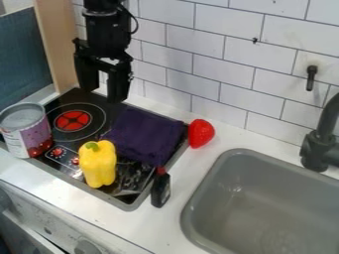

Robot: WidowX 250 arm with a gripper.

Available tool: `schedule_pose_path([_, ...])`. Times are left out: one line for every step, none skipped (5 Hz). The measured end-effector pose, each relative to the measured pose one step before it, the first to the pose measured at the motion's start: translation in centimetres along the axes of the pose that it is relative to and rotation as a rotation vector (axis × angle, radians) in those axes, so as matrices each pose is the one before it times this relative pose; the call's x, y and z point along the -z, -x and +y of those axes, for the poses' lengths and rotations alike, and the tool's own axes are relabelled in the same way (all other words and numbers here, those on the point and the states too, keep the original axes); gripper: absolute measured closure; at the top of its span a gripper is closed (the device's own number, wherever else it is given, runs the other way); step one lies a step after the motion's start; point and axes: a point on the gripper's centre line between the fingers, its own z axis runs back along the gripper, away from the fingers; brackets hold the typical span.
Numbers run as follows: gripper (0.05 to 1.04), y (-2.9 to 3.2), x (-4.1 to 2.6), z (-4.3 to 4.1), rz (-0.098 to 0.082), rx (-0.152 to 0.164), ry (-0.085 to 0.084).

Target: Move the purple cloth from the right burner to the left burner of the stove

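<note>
White tiled wall point(225, 49): behind everything, with a dark hook point(311, 75) on it.
Counter point(180, 186): white, running around the sink and the stove.
Sink point(265, 208): grey basin, dark tap point(319, 149) at its back edge.
Stove point(83, 136): black top, glowing-red burner pattern, bearing the cloth, the pepper and the can.
Robot arm point(106, 30): black, coming in from the top edge, its pincer point(104, 94) hanging over the stove's back part, fingers apart and nothing between them.
Purple cloth point(147, 134): no hold made on it; it lies loosely bunched on the stove, so, as I judge it, any grasping and lifting is still undone. It sits below the pincer and to the picture's right, near but apart.
Can point(27, 130): upright at the stove's left side.
Yellow pepper point(99, 163): at the stove's front, stalk end up, in front of the cloth.
Red fruit point(200, 134): on the counter, just beside the cloth.
Black-and-red utensil point(161, 190): by the stove's right rim, red end at the cloth's near corner.
</note>
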Motion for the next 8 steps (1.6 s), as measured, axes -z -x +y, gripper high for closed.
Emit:
schedule_pose_path([0.083,0.079,0.969,-0.124,0.0276,-0.0009,0.0138])
schedule_pose_path([0.083,-0.438,0.845,-0.506,-0.0236,-0.0001,0.0278])
schedule_pose_path([0.083,-0.526,0.694,-1.639,-0.0167,0.0257,0.0192])
schedule_pose_path([0.083,-0.937,0.622,-0.966,-0.0595,0.0071,0.0445])
schedule_pose_path([0.083,-0.414,2.037,-0.275,0.0206,-0.0077,0.0425])
schedule_pose_path([0.083,0.064,1.75,0.261,0.0402,-0.0276,0.0135])
schedule_pose_path([0.083,-0.288,1.122,0.232,0.0244,-0.0128,0.0047])
schedule_pose_path([0.083,0.041,0.261,0.478,0.0344,-0.0201,-0.0146])
